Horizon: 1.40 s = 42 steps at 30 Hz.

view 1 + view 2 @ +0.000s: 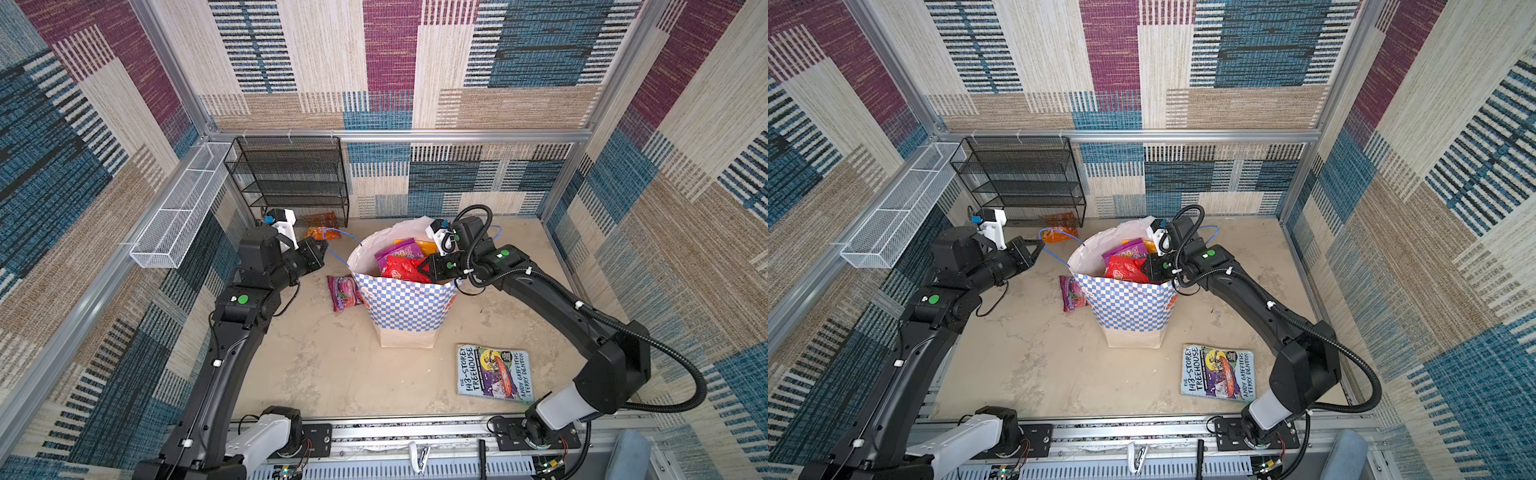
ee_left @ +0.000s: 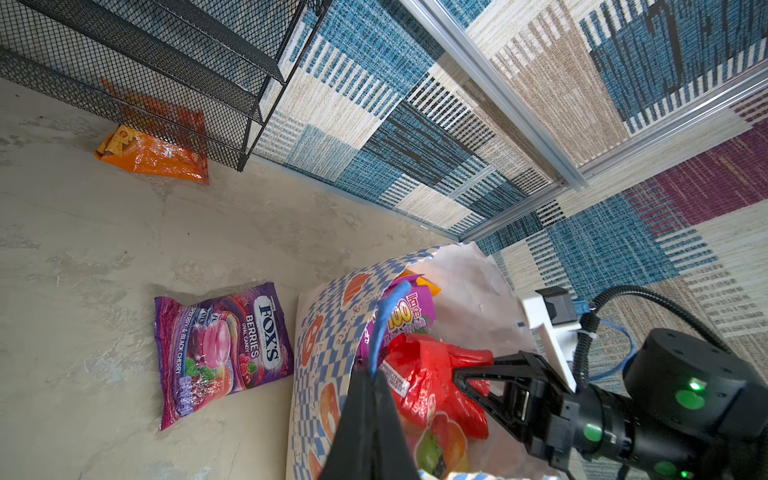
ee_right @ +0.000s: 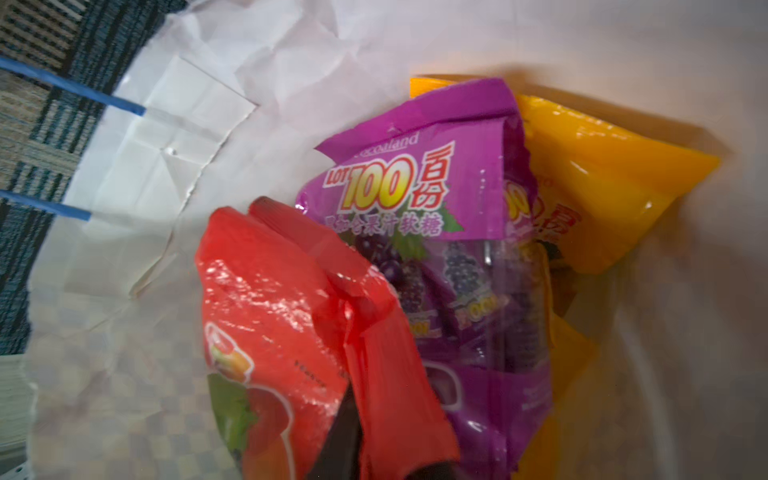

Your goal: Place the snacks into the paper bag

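1. Our right gripper (image 1: 424,267) hangs in the mouth of the paper bag (image 1: 405,307). The red packet (image 1: 401,268) is right at its fingertips and touches them. We cannot tell if the jaws are pinching it or have let go.
2. Just past the red packet, deeper in the bag, lie a purple grape packet (image 3: 415,187) and a yellow packet (image 3: 602,187).
3. Across the bag from the right gripper is our left gripper (image 1: 321,250). It is pinched closed on the blue cord handle (image 2: 385,324) and holds that side of the bag up.
4. We think the Fox's packet (image 1: 344,293) comes next. It lies flat on the table (image 1: 316,353), just beside the bag's wall, far down below the left gripper. The bag stands between this packet and the right gripper. The left gripper is nearer, but it is busy with the handle.
5. Farthest off is the orange chips packet (image 2: 153,158). It lies beyond the left gripper, partly under the black mesh shelf (image 1: 291,178). The left arm is nearer to it too.
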Each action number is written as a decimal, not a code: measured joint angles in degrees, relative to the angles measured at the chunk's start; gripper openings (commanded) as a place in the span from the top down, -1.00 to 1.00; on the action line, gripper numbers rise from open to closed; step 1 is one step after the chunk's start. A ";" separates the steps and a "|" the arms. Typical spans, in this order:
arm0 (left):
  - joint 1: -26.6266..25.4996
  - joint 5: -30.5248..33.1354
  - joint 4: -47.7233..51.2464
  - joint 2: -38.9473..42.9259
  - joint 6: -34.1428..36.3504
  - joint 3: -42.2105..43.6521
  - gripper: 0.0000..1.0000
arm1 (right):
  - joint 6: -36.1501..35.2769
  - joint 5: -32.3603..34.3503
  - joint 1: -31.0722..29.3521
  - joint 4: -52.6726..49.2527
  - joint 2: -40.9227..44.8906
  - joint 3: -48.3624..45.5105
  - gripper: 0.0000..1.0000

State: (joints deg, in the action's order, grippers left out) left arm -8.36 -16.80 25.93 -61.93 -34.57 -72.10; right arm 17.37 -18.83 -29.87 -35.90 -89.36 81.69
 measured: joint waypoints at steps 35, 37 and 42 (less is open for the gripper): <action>0.46 0.09 0.00 -0.20 0.00 0.00 1.00 | 2.64 5.09 -5.60 3.54 -7.48 3.78 0.25; 0.46 0.09 0.00 -0.13 0.00 0.00 1.00 | 3.39 5.79 -5.49 4.59 -7.58 2.97 0.11; 0.46 0.09 0.04 -0.04 0.00 0.02 1.00 | 3.74 2.69 -5.60 5.55 -7.91 4.94 -0.26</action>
State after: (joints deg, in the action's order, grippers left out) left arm -7.90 -16.71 25.98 -61.98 -34.57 -72.07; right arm 21.10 -16.14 -35.46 -30.35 -97.27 86.63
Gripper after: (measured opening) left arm 0.055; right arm 0.578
